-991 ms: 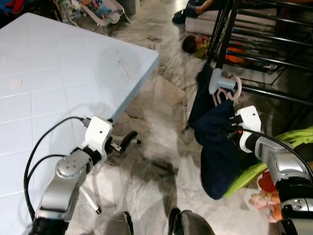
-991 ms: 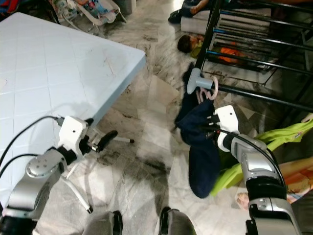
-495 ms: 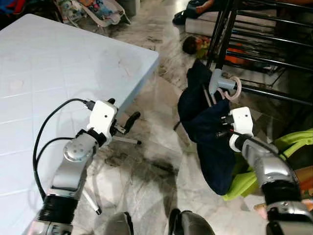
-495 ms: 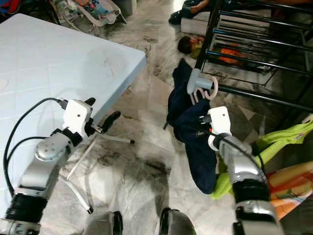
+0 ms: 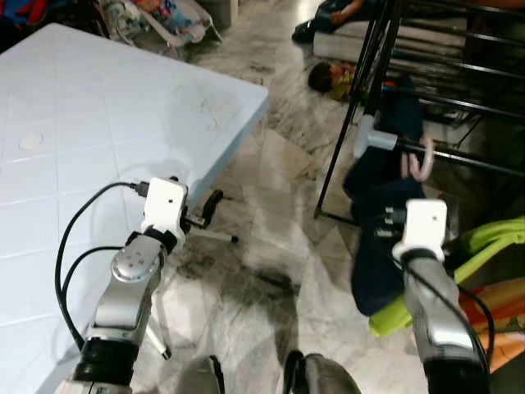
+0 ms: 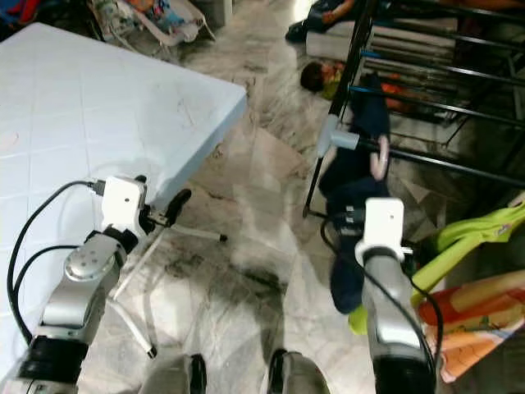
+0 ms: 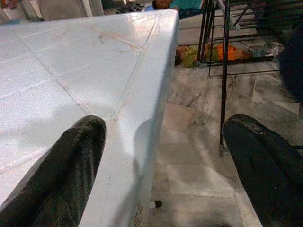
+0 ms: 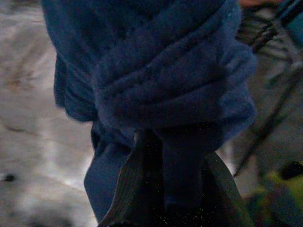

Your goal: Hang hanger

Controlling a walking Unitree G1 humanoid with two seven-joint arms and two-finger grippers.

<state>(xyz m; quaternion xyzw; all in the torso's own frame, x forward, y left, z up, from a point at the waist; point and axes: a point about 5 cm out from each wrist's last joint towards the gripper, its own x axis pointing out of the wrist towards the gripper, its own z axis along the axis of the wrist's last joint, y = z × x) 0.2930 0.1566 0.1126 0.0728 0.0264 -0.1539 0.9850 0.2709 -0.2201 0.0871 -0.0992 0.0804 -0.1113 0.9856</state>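
Observation:
A navy garment (image 5: pixel 373 263) hangs on a pink hanger whose hook (image 5: pixel 421 162) sits at a black bar of the drying rack (image 5: pixel 459 156), beside a grey joint (image 5: pixel 365 139). My right gripper (image 5: pixel 385 226) is just below the hook, shut on a bunched fold of the navy cloth (image 8: pixel 165 94), which hides its fingertips. My left gripper (image 5: pixel 209 209) hovers at the corner of the pale blue table (image 5: pixel 98 123). Its fingers (image 7: pixel 71 165) stand wide open with nothing between them.
The rack's black upright (image 5: pixel 344 139) stands on the marble floor between table and garment. A lime-green cloth (image 5: pixel 484 238) and an orange item (image 5: pixel 500 304) lie at the right. A child lies on the floor behind. The table's white leg (image 5: pixel 156 341) is near my feet.
My right gripper has carried the garment and hanger right and up, keeping the pink hook at the rack bar. The left gripper has drawn back slightly toward the table corner.

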